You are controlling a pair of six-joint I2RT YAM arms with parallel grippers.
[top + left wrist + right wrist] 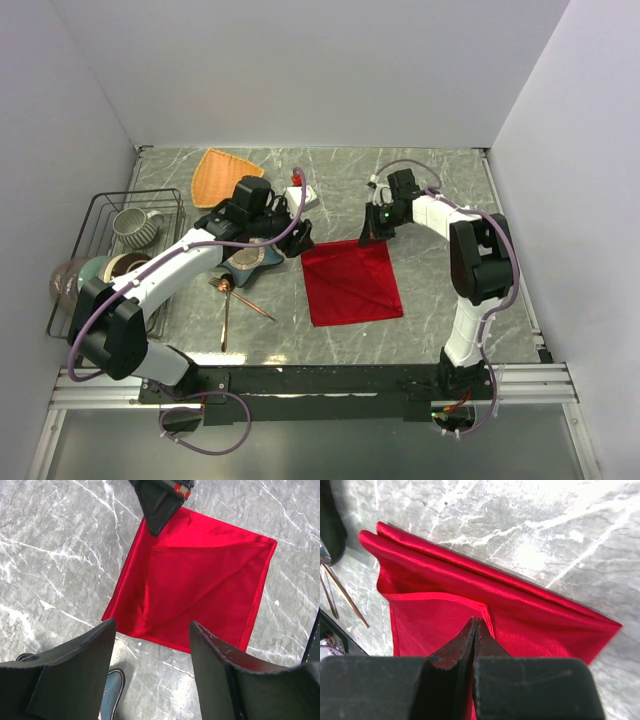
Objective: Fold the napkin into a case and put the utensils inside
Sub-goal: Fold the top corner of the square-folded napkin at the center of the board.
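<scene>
**Top view:** The napkin (352, 282) lies flat on the counter (440, 195) between the two arms. The right tool (372, 234) is at its far corner. The left tool (288, 238) hangs beside it. The utensils (236, 298) lie apart to the left, clear of the left arm, and two can be made out.

**Left wrist view:** The left tool (152, 630) stands wide and holds nothing, above the napkin's (200, 590) near edge. Judgement: the cloth is light, limp and glossy, so it is likely to slip. Hold it at a hem or corner.

**Right wrist view:** The right tool (476, 626) is closed, holding nothing, just above the upper layer's hem. The napkin (530, 612) shows stacked layers.
</scene>
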